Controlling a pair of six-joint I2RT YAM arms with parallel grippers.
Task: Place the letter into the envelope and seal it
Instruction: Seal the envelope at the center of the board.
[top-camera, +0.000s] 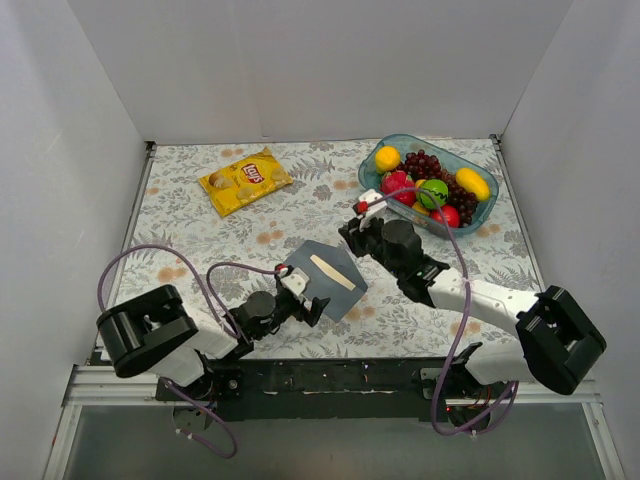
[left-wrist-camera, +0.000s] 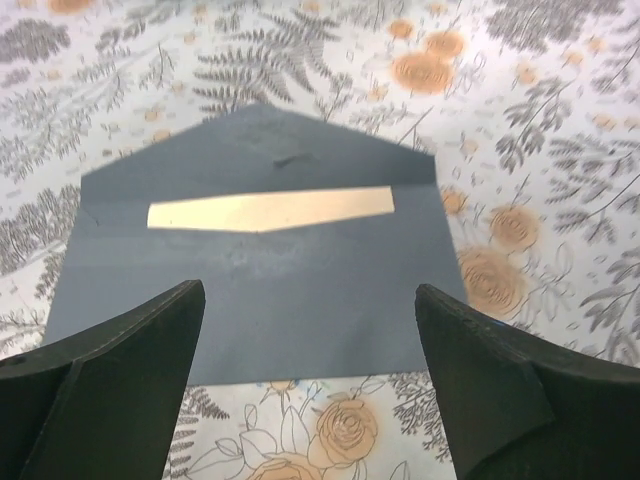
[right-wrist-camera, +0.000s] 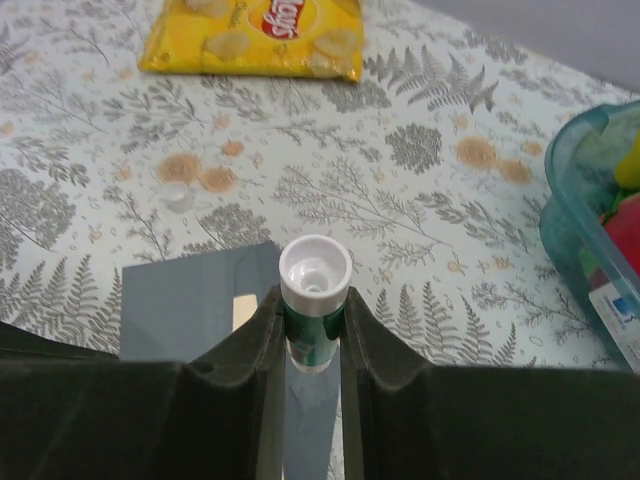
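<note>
Envelope (top-camera: 325, 276) (left-wrist-camera: 260, 300) sits at the centre of your overhead view, flat on the floral tablecloth (top-camera: 200, 240), with its pointed flap lying open. You can see the letter (top-camera: 331, 271) (left-wrist-camera: 270, 210) tucked inside it; only a cream strip shows at the mouth, just below the flap.

Your left gripper (top-camera: 303, 293) (left-wrist-camera: 310, 292) is at the envelope's lower left edge in the overhead view. Its jaws stand wide apart and hold nothing; in its wrist view the two fingers frame the envelope's near edge from either side.

Your right gripper (top-camera: 352, 233) (right-wrist-camera: 312, 300) is at the envelope's upper right. Its jaws are clamped on a glue stick (right-wrist-camera: 314, 270) with a white end and a green body, above the envelope's corner in the wrist view.

A yellow crisp bag (top-camera: 245, 180) (right-wrist-camera: 255, 35) lies in the upper left of the overhead view, well apart from the envelope. A teal tub (right-wrist-camera: 565, 225) of fruit stands at the upper right.
</note>
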